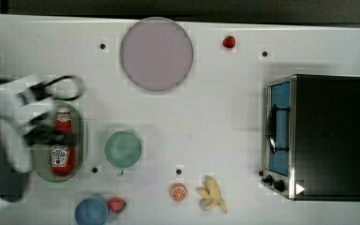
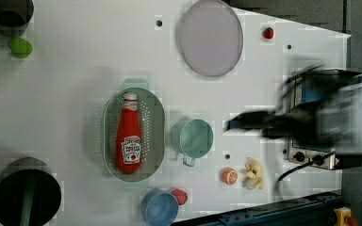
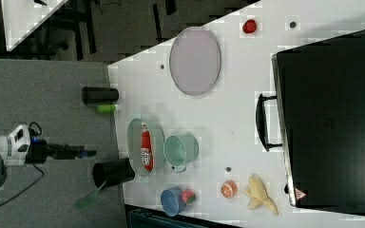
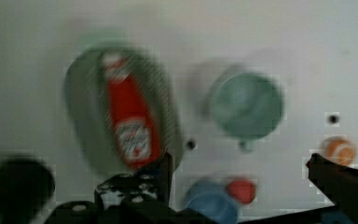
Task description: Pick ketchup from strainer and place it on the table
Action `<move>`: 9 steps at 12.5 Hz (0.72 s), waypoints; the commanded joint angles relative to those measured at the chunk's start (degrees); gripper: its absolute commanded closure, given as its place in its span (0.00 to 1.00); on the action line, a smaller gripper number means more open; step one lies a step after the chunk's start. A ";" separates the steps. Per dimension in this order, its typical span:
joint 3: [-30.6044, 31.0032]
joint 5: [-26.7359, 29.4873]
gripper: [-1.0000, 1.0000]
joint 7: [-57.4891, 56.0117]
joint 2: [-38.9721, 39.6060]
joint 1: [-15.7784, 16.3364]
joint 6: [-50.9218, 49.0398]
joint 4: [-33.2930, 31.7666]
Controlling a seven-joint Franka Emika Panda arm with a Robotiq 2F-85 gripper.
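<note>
arm (image 1: 9, 126) motion-blurred, covering part of strainer (image 1: 82, 140) in top view

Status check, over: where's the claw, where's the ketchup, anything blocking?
Claw open, empty, above the table. Ketchup lying flat in strainer, untouched. Green cup beside strainer; nothing but the claw over the bottle.

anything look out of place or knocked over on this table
The ketchup lies flat inside the strainer, an odd spot for a sauce bottle. A strawberry rests against the blue cup. Nothing looks spilled or damaged.
</note>
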 commanded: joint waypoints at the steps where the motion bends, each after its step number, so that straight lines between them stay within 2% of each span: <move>1: 4.08 -0.34 0.00 1.57 2.41 1.94 2.84 -1.69; 5: 7.06 -1.49 0.00 8.58 6.76 3.63 15.97 -9.78; 9: 7.02 -7.27 0.00 9.94 10.63 4.60 32.29 -19.64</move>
